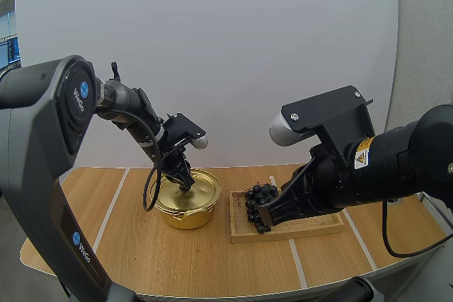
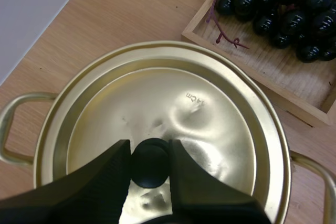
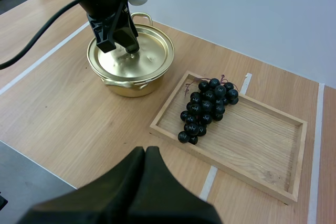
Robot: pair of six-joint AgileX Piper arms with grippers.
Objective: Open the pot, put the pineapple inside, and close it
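While the left gripper [image 2: 150, 153] clamps the knob [image 2: 150, 166] of the lid [image 2: 210, 114], the right gripper [image 3: 145, 150] hangs, jaws together, near the tray [image 3: 262, 145].

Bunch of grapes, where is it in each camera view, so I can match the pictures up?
High view: right of centre, the grapes lie on the end of the wooden tray nearer the pot, partly behind the right arm.
Left wrist view: grapes in the tray's corner, beyond the pot's rim.
Right wrist view: grapes at the tray's end nearer the pot.
Shared landmark: the gold pot beside the tray, left end effector on its lid knob.
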